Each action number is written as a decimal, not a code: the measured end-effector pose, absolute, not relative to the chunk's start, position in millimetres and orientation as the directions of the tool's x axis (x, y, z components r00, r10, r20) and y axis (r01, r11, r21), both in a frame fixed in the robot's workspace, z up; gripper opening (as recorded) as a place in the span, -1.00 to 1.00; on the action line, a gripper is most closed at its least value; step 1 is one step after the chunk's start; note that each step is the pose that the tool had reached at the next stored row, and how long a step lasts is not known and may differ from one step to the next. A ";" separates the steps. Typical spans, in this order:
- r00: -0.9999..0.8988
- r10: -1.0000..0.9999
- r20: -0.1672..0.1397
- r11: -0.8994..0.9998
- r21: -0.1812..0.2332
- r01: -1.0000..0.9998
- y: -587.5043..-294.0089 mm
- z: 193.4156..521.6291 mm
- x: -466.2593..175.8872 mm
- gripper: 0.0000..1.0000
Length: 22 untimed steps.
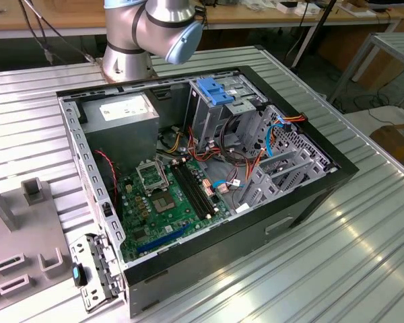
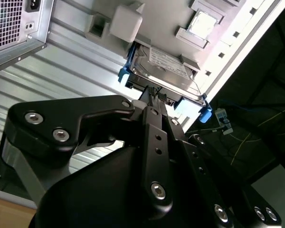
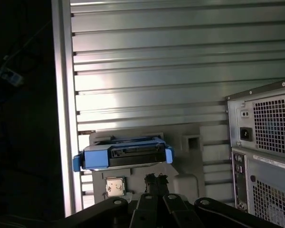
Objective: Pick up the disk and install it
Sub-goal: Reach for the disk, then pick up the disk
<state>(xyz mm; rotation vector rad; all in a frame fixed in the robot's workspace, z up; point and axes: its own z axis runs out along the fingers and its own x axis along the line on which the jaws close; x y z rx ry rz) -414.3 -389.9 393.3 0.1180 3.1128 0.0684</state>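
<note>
Gripper (image 2: pixel 154 96) hangs just short of the disk (image 2: pixel 168 66), aimed at its connector edge; the two tips look drawn together w/ nothing between them, and I see no contact w/ the drive, so nothing is held. Disk stands on edge w/ its label face to one side in a grey fixture (image 2: pixel 126 23) on the ribbed worktop (image 3: pixel 180 71), close to the worktop's edge and near the PC case (image 1: pixel 209 168); the fixture prob. keeps it square at a known spot. Blue rails (image 3: pixel 92 156) are clipped on both sides, presumably so it slides into a bay. A small square chip (image 3: pixel 115 186) sits in the same fixture, just beside the drive.

In the exterior view the case lies open face up, giving access from above; a bare blue bracket (image 1: pixel 215 91) tops the drive cage (image 1: pixel 219 118). Judged stage: pickup, disk not yet lifted.
</note>
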 end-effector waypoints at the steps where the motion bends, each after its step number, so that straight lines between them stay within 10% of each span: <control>1: -0.997 0.076 -0.024 0.996 0.045 0.075 -389.9 393.3 -418.3 -0.79; 22: -0.998 0.062 -0.021 0.997 0.045 0.061 -389.0 393.3 -467.2 -0.79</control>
